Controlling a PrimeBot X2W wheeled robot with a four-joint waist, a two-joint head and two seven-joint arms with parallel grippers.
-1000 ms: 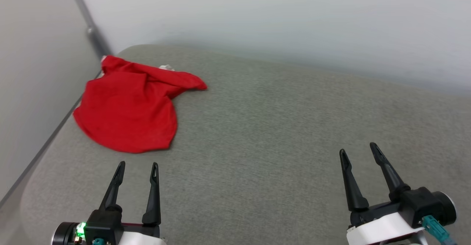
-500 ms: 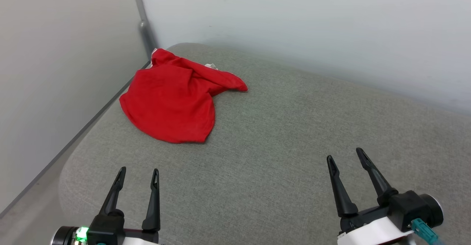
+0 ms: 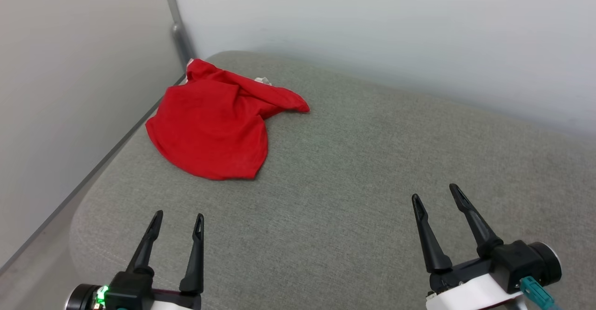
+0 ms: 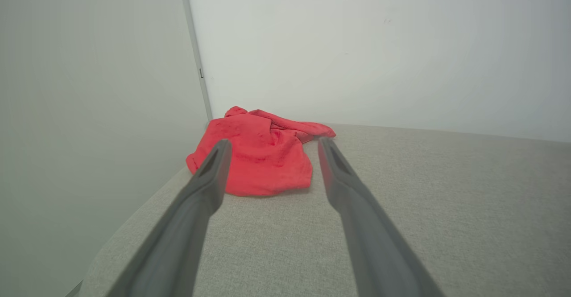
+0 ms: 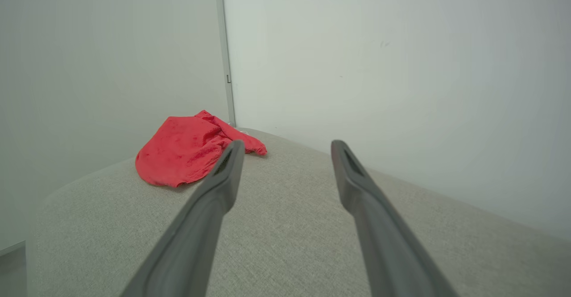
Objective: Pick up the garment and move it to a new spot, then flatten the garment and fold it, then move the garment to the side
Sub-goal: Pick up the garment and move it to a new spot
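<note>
On the cushion (image 3: 372, 161) the red garment (image 3: 214, 128) lies crumpled, left gripper (image 3: 179, 214) and right gripper (image 3: 433, 192) released.

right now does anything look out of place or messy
The garment lies crumpled in a heap on the cushion, far left corner, not flat. The left gripper and right gripper are open, clear of it. Nothing looks damaged.

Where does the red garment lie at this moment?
In the head view the garment lies crumpled at the far left of the grey cushion, close to the grey corner post, ahead of the left gripper and apart from it.
</note>
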